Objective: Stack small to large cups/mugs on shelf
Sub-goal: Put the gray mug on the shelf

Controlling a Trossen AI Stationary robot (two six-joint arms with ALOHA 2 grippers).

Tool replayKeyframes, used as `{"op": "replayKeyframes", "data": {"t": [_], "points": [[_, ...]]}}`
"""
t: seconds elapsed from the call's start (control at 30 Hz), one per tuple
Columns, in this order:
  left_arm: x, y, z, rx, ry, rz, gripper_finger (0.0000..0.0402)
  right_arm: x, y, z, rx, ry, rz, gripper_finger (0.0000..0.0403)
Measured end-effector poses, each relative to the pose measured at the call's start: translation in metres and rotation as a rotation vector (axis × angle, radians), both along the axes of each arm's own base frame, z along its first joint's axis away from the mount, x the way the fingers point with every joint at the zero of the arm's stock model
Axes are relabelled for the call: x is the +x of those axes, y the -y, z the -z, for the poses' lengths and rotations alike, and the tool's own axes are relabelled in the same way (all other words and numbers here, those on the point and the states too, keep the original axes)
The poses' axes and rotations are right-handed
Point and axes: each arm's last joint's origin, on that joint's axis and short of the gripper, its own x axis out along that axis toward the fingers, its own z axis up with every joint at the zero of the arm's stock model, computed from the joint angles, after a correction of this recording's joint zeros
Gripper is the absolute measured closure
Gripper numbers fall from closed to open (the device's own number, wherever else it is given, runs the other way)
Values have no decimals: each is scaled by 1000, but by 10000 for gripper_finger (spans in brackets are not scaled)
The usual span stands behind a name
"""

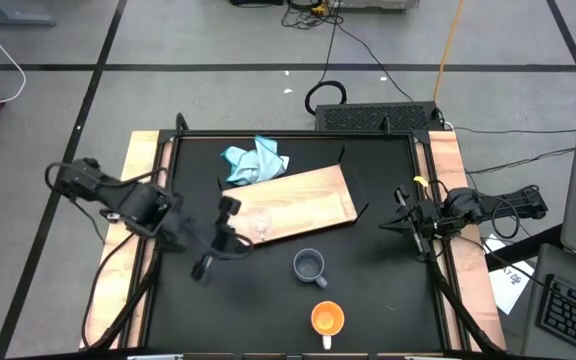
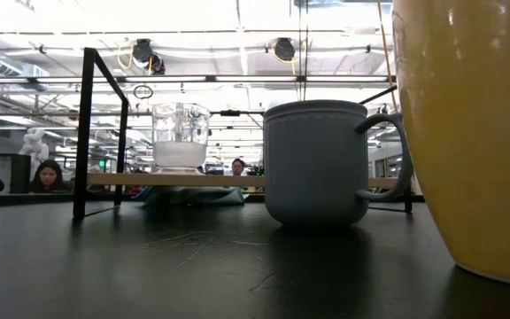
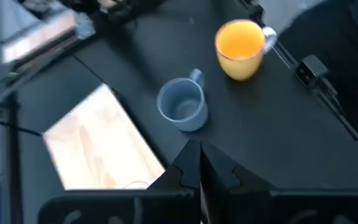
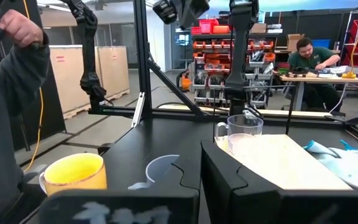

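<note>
The clear glass cup (image 1: pixel 258 225) stands upright on the near left corner of the wooden shelf (image 1: pixel 303 200); it also shows in the low view (image 2: pixel 181 137) and the right wrist view (image 4: pixel 244 134). The grey-blue mug (image 1: pixel 309 266) stands on the black table in front of the shelf. The orange mug (image 1: pixel 328 319) stands nearer the front edge. My left gripper (image 1: pixel 238 243) is shut and empty just left of the glass cup, pointing toward the grey-blue mug (image 3: pixel 182 106). My right gripper (image 1: pixel 404 222) is shut and empty at the table's right side.
A light blue cloth (image 1: pixel 256 162) lies crumpled at the shelf's far left corner. The shelf stands on black brackets (image 2: pixel 82 133) above the table. A person's sleeve (image 4: pixel 11 106) shows beyond the table's edge. People sit in the room behind.
</note>
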Motion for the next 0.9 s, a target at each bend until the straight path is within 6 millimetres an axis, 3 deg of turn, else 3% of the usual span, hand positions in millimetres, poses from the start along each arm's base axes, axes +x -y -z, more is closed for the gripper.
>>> {"op": "replayKeyframes", "data": {"t": [0.2,0.67,0.9], "points": [[-12,12,20,1,36,-27,401,0,0,0,-2,1,0,403],[-64,-19,78,-207,359,-108,401,0,0,0,-2,1,0,403],[-66,-20,120,-318,473,-117,401,0,0,0,-2,1,0,403]]}}
